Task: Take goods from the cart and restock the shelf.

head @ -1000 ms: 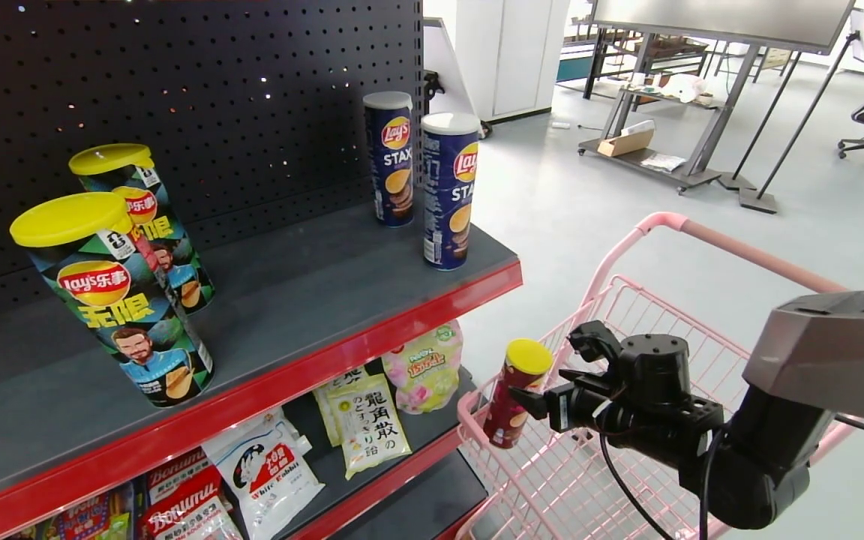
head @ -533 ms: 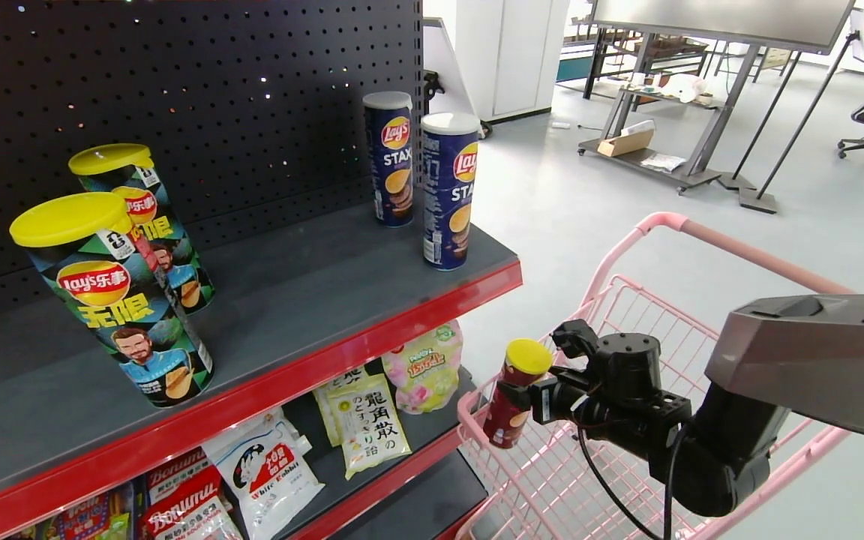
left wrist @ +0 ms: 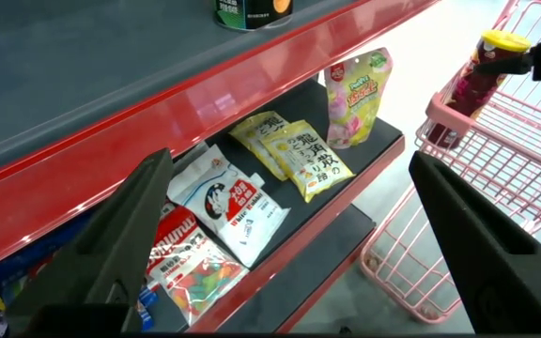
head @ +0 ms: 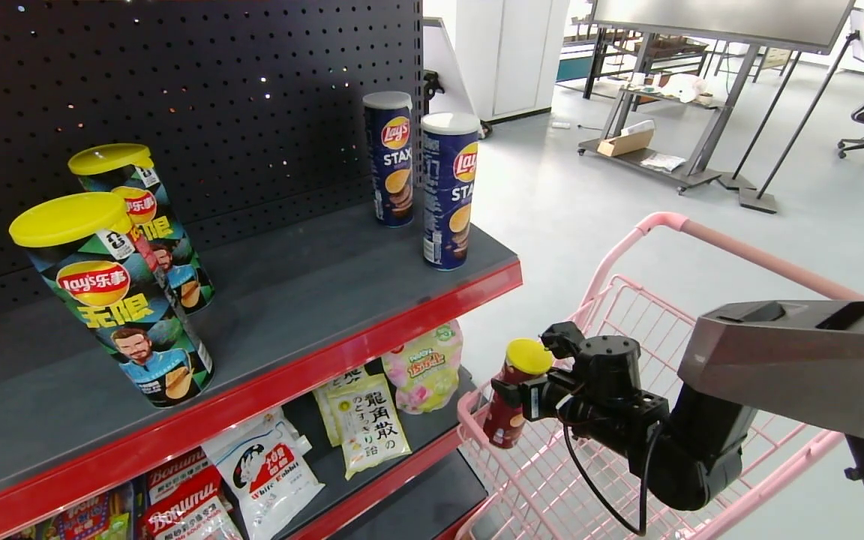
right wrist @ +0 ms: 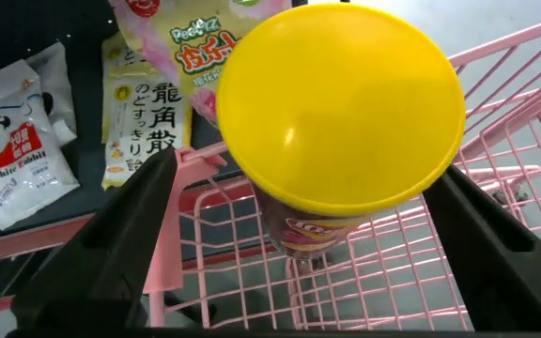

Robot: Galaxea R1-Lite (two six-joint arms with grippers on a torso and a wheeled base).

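Note:
A dark red chip can (head: pixel 505 412) with a yellow lid stands upright in the pink cart's (head: pixel 664 222) front corner, closest to the shelf. My right gripper (head: pixel 532 365) is level with the can's top, open, one finger on each side of the lid. In the right wrist view the yellow lid (right wrist: pixel 338 103) sits between the right gripper's (right wrist: pixel 303 176) two dark fingers. My left gripper (left wrist: pixel 289 164) hangs open and holds nothing, in front of the lower shelf; the can (left wrist: pixel 482 75) shows far off in that view.
The top shelf (head: pixel 312 300) holds two green cans with yellow lids (head: pixel 118 300) at the left and two blue cans (head: pixel 448 191) at the right end, with bare room between them. Snack bags (head: pixel 368 424) lie on the lower shelf. The cart wire (right wrist: pixel 393 282) surrounds the red can.
My right arm has moved left toward the shelf, bringing the gripper from beside the red can to around its lid. The can and shelf goods have not moved.

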